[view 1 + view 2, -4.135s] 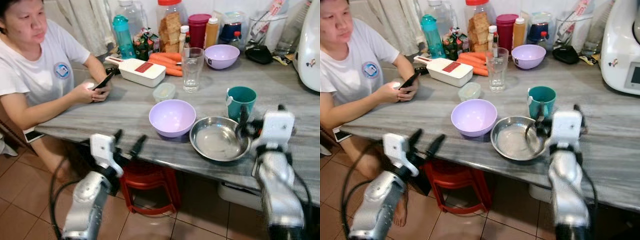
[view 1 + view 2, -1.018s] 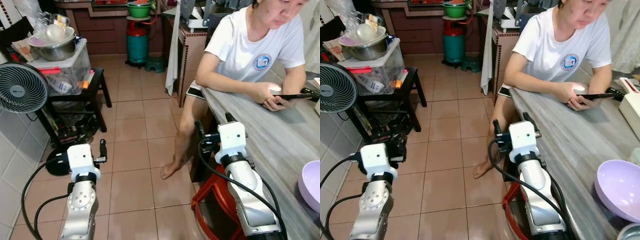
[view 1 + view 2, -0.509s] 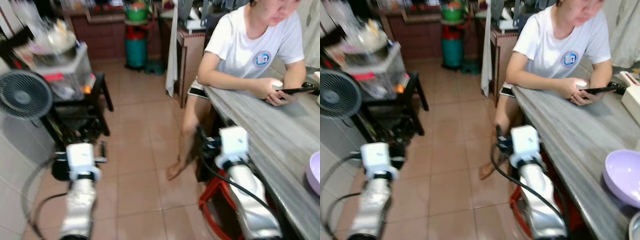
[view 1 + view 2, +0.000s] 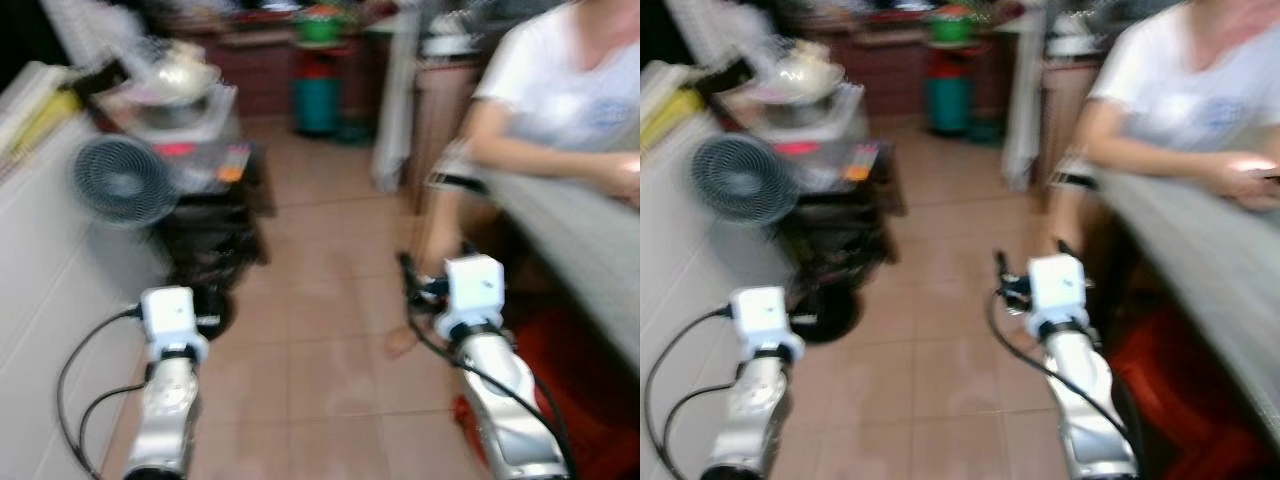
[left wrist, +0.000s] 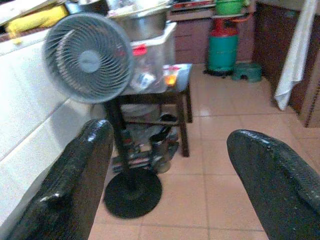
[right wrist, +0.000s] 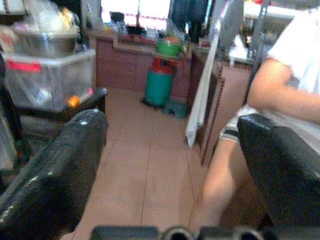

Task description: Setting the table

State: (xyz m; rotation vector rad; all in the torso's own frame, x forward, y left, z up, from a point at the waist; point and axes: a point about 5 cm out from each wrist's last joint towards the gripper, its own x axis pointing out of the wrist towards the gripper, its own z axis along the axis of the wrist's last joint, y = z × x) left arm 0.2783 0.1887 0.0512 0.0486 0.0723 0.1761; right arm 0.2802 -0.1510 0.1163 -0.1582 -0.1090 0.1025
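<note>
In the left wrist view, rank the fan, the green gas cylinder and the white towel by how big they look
1. Fan, counting its pole and base; it stands nearest the camera, which inflates it.
2. White towel, cut off by the picture's edge, so its rank is unsure.
3. Green gas cylinder, which stands farthest back.

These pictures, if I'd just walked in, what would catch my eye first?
Probably the round grey standing fan beside the white wall on the robot's left, then the green and red gas cylinder at the far end of the tiled floor. A person in a white T-shirt sits at the grey table, right.
</note>
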